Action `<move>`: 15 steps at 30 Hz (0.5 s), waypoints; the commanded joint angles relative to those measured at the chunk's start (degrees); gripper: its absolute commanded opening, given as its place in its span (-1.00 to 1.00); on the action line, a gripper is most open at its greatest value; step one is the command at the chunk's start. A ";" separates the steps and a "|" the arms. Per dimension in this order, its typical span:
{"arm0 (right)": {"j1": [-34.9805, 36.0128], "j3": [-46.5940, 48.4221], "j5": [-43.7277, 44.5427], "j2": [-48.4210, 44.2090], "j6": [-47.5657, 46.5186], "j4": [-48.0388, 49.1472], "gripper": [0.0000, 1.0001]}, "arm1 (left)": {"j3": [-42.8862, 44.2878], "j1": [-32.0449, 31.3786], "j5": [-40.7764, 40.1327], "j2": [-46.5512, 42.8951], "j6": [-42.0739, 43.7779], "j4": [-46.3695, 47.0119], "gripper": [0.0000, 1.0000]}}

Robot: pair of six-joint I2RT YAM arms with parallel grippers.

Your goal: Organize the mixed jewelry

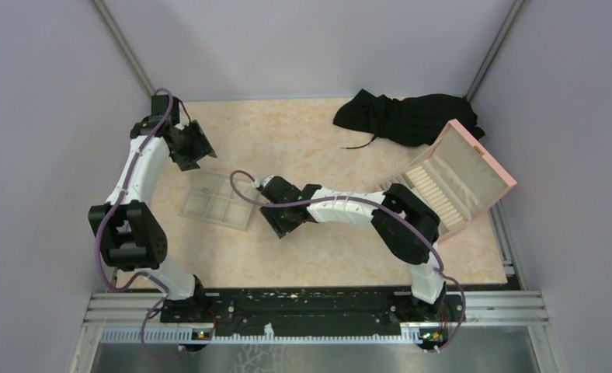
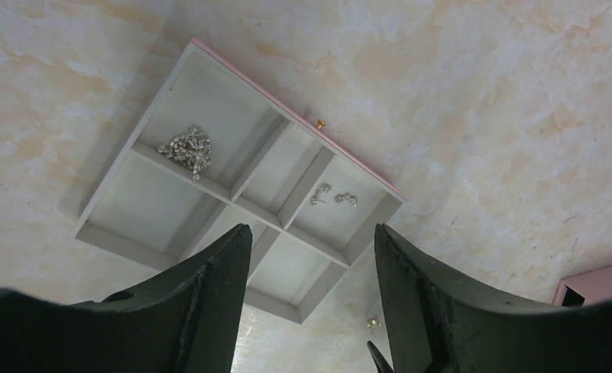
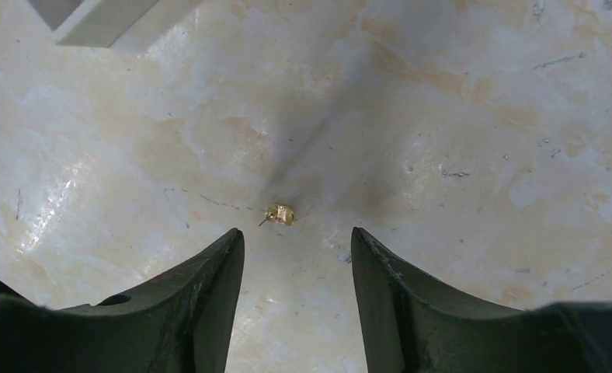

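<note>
The grey tray (image 1: 210, 203) lies left of centre on the table. In the left wrist view the tray (image 2: 132, 249) holds a silvery cluster (image 2: 186, 149) in one compartment and two small silvery pieces (image 2: 322, 193) in another. A gold knob sits at the middle of its pink-edged far rim. A gold piece (image 2: 373, 322) lies on the table beyond the near corner. My left gripper (image 2: 312, 229) is open and empty above the tray. My right gripper (image 3: 297, 233) is open, low over the table, with a gold stud (image 3: 279, 214) just ahead of its fingertips.
The pink hinged box (image 1: 458, 179) stands open at the right, and its corner shows in the left wrist view (image 2: 598, 284). A black cloth (image 1: 404, 116) lies at the back right. A tray corner (image 3: 93, 19) shows at the top left of the right wrist view.
</note>
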 commanded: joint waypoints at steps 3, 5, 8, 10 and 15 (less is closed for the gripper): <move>1.42 4.83 0.24 2.98 1.37 1.72 0.05 | -0.62 0.00 0.36 -1.63 1.27 -0.84 0.33; 1.54 5.77 1.24 3.95 1.96 0.97 0.03 | -0.64 -0.10 0.30 -1.71 1.51 -0.92 0.33; 1.73 7.22 2.86 5.43 2.90 -0.36 -0.04 | -0.80 0.00 -0.01 -1.89 1.86 -0.94 0.33; 1.88 7.68 3.60 6.05 3.47 -0.97 -0.10 | -0.83 -0.01 -0.07 -2.03 2.04 -0.97 0.33; 2.55 7.98 5.05 5.93 3.97 -2.15 -0.19 | -0.84 0.02 -0.33 -2.02 2.44 -1.05 0.33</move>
